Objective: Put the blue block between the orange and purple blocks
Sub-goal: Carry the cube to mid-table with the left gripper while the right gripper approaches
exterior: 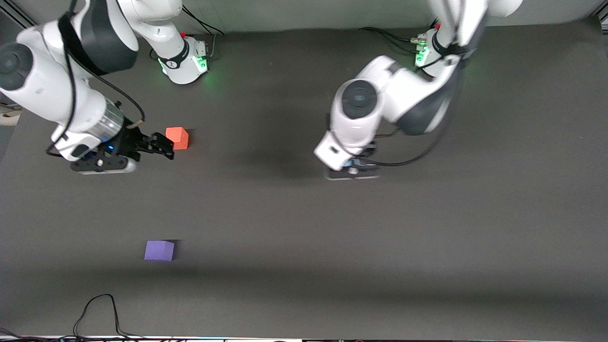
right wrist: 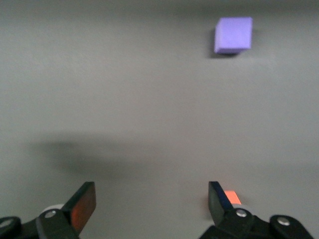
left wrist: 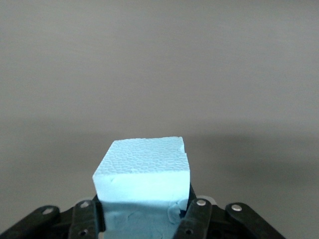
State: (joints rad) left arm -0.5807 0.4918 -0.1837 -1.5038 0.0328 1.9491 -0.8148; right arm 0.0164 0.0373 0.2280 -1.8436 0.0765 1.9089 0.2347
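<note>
Left gripper (left wrist: 144, 219): up over the middle of the dark table mat (exterior: 304, 228); its own arm hides it in the front view, so the left wrist view tells the story.
Left fingers (left wrist: 197, 215): clamped on the blue block, one black finger pressed against each side face.
Blue block (left wrist: 143, 186): a light sky-blue foam cube, pebbled on top, wedged between the left fingers with its upper part standing proud of them; bare mat is all that shows past it.
Right gripper (exterior: 160, 145): over the mat toward the right arm's end of the table.
Right fingers (right wrist: 82, 203): spread wide, gripping nothing, bare mat between them; one pad glows with an orange reflection.
Orange block (exterior: 177, 137): an orange-red cube sitting on the mat; in the right wrist view only a sliver of it (right wrist: 232, 197) peeks out beside one finger, outside the gap, and contact cannot be made out.
Purple block (exterior: 159, 250): a violet cube alone on the mat, well clear of the right fingers, nearer the front camera than the orange block.
</note>
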